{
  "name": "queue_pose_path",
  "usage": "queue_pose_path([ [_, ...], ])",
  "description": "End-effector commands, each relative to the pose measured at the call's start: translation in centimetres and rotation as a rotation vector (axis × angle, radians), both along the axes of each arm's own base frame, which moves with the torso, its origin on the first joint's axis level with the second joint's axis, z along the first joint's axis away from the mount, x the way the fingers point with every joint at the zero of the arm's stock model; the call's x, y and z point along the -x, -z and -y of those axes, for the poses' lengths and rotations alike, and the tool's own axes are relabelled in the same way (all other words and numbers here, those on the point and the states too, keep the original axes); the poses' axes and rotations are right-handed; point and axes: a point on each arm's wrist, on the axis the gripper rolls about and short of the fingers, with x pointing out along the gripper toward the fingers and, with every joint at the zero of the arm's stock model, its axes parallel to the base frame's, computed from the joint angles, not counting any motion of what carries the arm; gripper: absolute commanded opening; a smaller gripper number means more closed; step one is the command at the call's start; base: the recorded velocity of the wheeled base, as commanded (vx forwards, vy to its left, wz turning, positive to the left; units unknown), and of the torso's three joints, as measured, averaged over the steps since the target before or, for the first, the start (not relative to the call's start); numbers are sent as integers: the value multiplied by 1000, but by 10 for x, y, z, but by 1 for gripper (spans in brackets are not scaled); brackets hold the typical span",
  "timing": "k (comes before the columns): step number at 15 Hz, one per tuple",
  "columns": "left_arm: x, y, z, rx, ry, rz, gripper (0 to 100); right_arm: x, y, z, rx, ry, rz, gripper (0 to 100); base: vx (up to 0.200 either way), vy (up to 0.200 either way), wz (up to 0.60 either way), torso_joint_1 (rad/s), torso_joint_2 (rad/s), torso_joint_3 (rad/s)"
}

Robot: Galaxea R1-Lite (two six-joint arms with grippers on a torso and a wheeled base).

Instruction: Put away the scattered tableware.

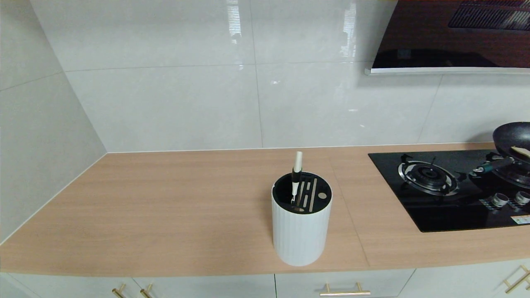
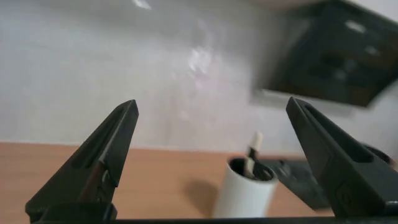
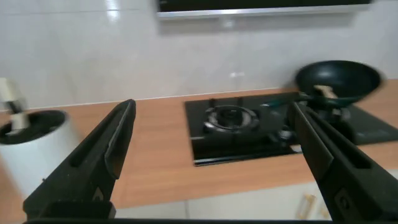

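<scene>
A holder (image 1: 301, 231) stands near the front edge of the countertop (image 1: 165, 207), with a single utensil (image 1: 296, 174) upright in its left side. To the right a hob (image 1: 439, 211) sits in the counter, with a pan (image 1: 513, 138) on its far-right burner. A hood (image 1: 451, 37) hangs above, on the wall (image 1: 174, 103) behind.

A white-handled utensil (image 1: 296, 176) stands upright in the white ribbed holder (image 1: 301, 236) on the counter (image 1: 165, 215)

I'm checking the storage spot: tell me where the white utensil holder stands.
In the head view the white utensil holder stands upright on the wooden counter, near its front edge, left of the gas stove.
</scene>
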Motion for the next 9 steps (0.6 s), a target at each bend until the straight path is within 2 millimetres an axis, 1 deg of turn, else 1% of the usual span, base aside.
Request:
queue_pose_path([
  [1, 2, 29, 3, -21, -97, 13, 100, -6, 29, -1, -10, 76, 2, 100, 0, 0, 0, 0, 0, 0],
  [2, -11, 50, 2, -57, -170, -52, 100, -15, 42, -1, -9, 85, -11, 100, 0, 0, 0, 0, 0, 0],
  [3, -24, 76, 2, -157, -211, -128, 100, -24, 57, -1, -1, 86, -16, 100, 0, 0, 0, 0, 0, 0],
  [4, -28, 87, 1, -212, -242, -193, 100, -30, 69, -1, 19, 88, -5, 100, 0, 0, 0, 0, 0, 0],
  [6, -31, 98, 1, -229, -256, -306, 100, -30, 72, -2, 6, 69, -36, 100, 0, 0, 0, 0, 0, 0],
  [8, -32, 112, 0, -289, -293, -442, 100, -32, 79, -2, 13, 54, -104, 100, 0, 0, 0, 0, 0, 0],
  [9, -33, 118, 0, -291, -304, -503, 100, -32, 83, -2, 14, 48, -141, 100, 0, 0, 0, 0, 0, 0],
])
